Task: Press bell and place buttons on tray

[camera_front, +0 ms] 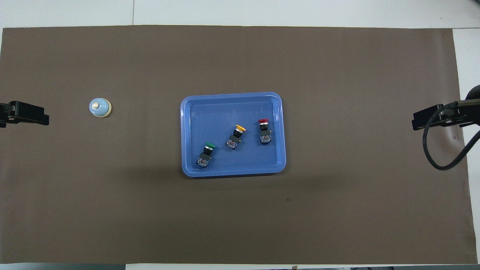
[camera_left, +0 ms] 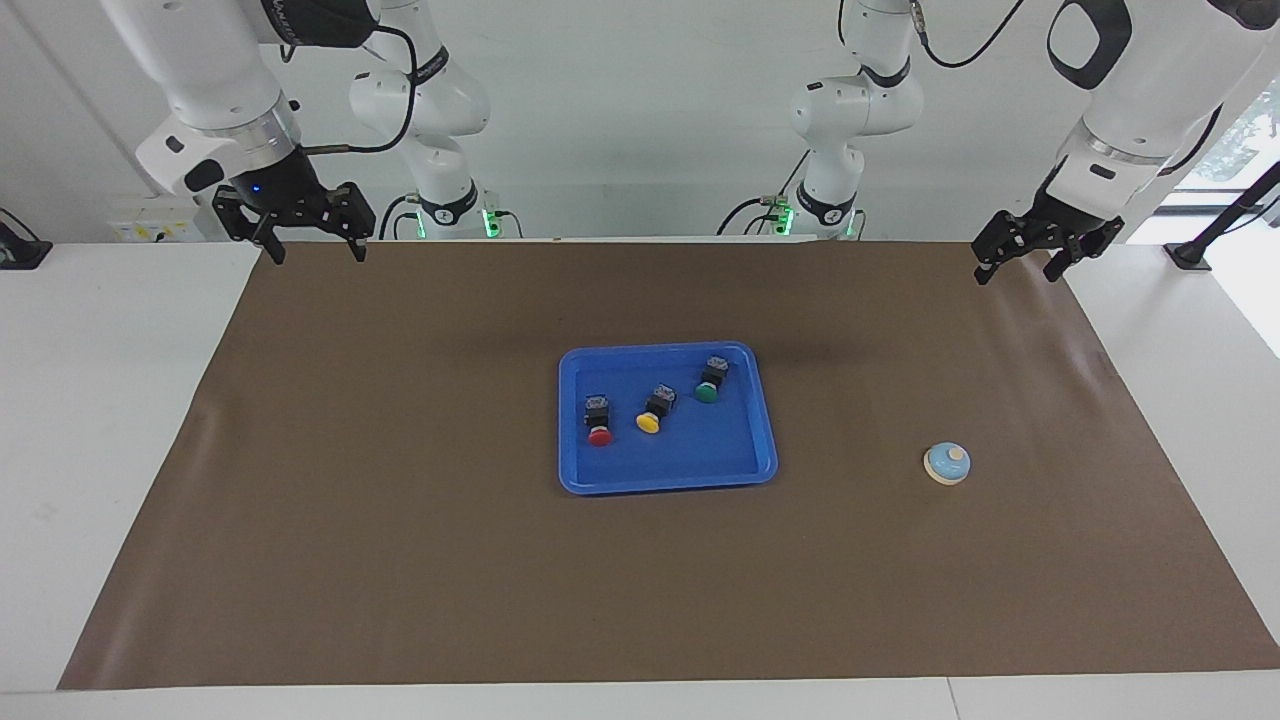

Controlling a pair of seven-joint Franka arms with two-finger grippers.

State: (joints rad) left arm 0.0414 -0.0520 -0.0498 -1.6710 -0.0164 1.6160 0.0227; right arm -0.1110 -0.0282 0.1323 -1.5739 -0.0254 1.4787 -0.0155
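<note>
Currently both of my arms are raised at the two ends of the brown mat [camera_left: 400,560] that covers the surface [camera_left: 110,420]. My left gripper [camera_left: 1020,265] hangs over the middle of the mat's edge at the left arm's end, jaws spread apart and holding nothing. My right gripper [camera_left: 313,247] hangs over the middle of the mat's edge at the right arm's end, jaws likewise spread and empty. The tray [camera_left: 740,460] lies flat near the middle of the mat. All three buttons lie on their sides in it, apart from one another: the red button [camera_left: 599,420] toward the right arm's end, the yellow button [camera_left: 653,410] in the middle, the green button [camera_left: 710,380] toward the left arm's end and nearest the robots. Each cap points away from the robots. The bell [camera_left: 947,464] stands upright on the bare mat, well apart from the tray toward the left arm's end, and slightly farther from the robots than the buttons. Neither gripper touches anything.
</note>
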